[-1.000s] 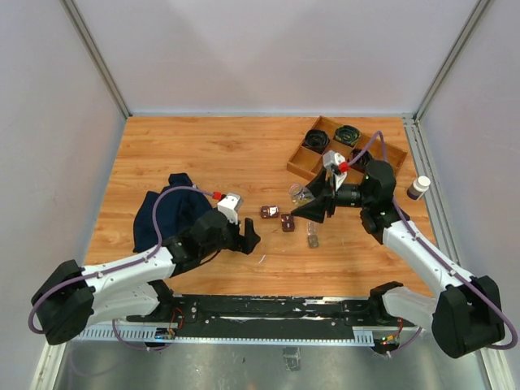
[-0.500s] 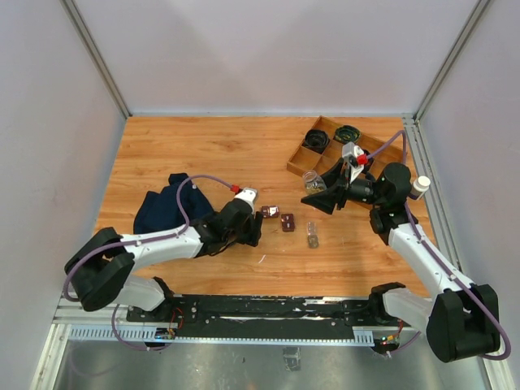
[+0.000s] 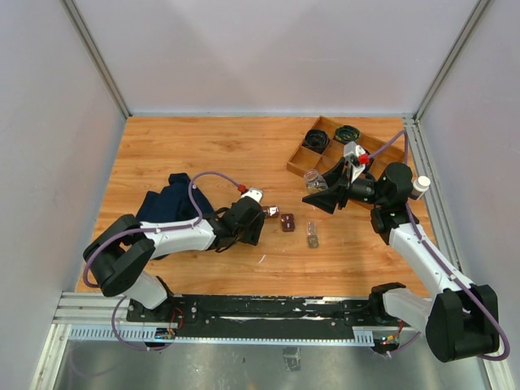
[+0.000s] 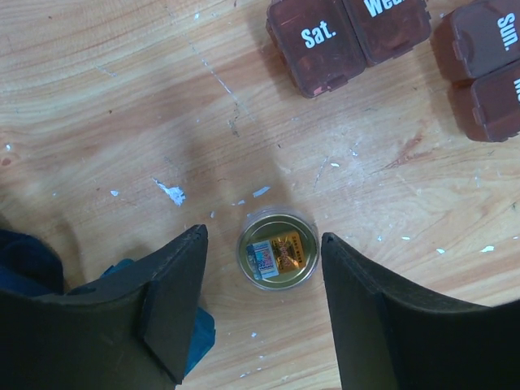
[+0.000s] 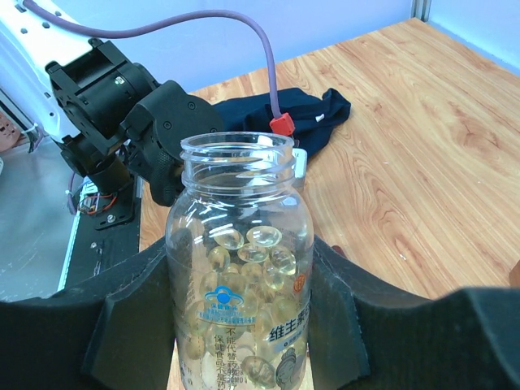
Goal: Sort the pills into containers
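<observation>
Top external: two brown containers (image 3: 287, 222); left gripper (image 4: 263, 240) wide around one lid (image 4: 276, 258); right gripper (image 5: 241, 292) holding one bottle (image 5: 237, 203).

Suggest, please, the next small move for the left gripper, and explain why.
Probably close the left gripper on the small round cap: it lies on the table, centred between the open fingers, neither touching it. The right gripper holds the open pill bottle.
</observation>
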### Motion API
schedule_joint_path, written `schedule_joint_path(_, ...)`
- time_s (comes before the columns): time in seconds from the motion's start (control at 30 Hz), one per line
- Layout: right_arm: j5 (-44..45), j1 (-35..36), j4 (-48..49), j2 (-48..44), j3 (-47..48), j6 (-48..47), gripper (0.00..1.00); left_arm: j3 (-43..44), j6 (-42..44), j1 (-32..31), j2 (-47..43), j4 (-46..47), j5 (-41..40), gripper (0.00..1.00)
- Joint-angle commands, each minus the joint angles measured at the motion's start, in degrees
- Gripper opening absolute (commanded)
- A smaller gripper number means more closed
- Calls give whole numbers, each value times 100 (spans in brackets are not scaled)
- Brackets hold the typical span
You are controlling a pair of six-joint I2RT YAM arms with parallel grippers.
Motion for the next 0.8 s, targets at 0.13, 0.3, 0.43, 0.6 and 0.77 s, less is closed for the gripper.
schedule_joint_path(0.13,-112,-119,131,-85,63,77,1,205,-13,14,208,-37,41,58)
schedule_joint_path(0.3,-116,-134,131,-88,62,84,1,250,-53,-20,292,-102,23,57)
schedule_joint_path(0.43,-113,-151,131,-88,57,85,1,301,-80,-84,341,-210,-47,57)
schedule_joint_path(0.6,-112,-156,129,-89,50,86,1,348,-96,-109,383,-299,-33,52)
schedule_joint_path(0.77,-103,-175,131,-89,48,106,1,372,-130,-139,296,-451,-82,54)
